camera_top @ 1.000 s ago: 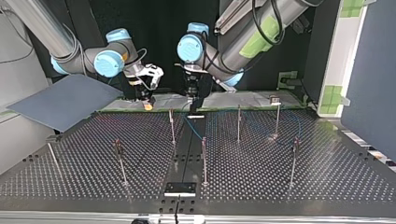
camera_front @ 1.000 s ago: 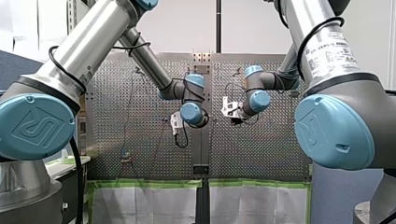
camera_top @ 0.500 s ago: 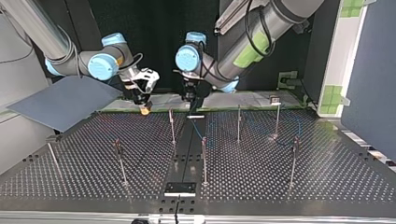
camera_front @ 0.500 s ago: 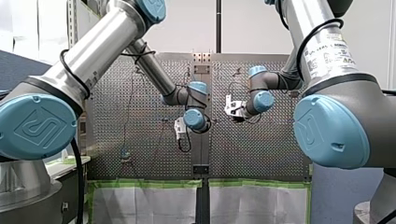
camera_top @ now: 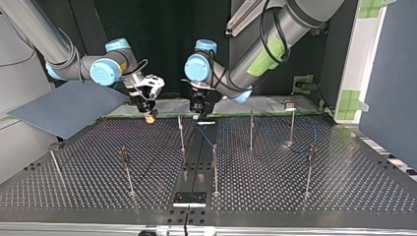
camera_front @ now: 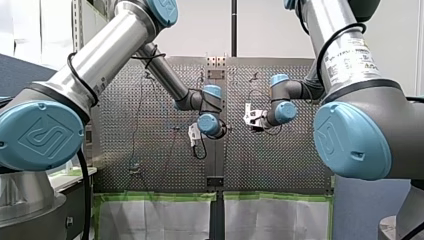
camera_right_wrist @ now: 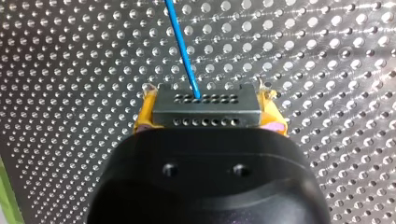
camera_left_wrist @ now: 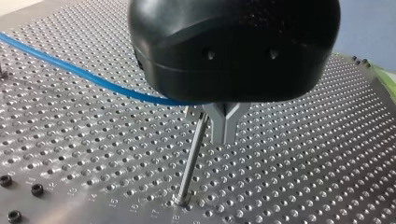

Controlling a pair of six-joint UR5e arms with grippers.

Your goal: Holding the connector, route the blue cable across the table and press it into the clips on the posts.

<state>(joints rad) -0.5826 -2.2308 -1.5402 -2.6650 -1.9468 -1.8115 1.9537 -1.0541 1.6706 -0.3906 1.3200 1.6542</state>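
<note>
Blue cable [camera_left_wrist: 70, 67] disappears behind my left pincer [camera_left_wrist: 225, 127], grip hidden

The perforated table [camera_right_wrist: 70, 70] is bright, reflective metal, and the post [camera_left_wrist: 191, 158] is polished metal too. The blue cable [camera_right_wrist: 183, 51] looks smooth and glossy, the connector [camera_right_wrist: 205, 111] matt grey metal.

Front view looks from behind the arms [camera_front: 100, 55] at the tabletop [camera_front: 285, 160]; top view faces them across it — wrist views sit close above.
</note>
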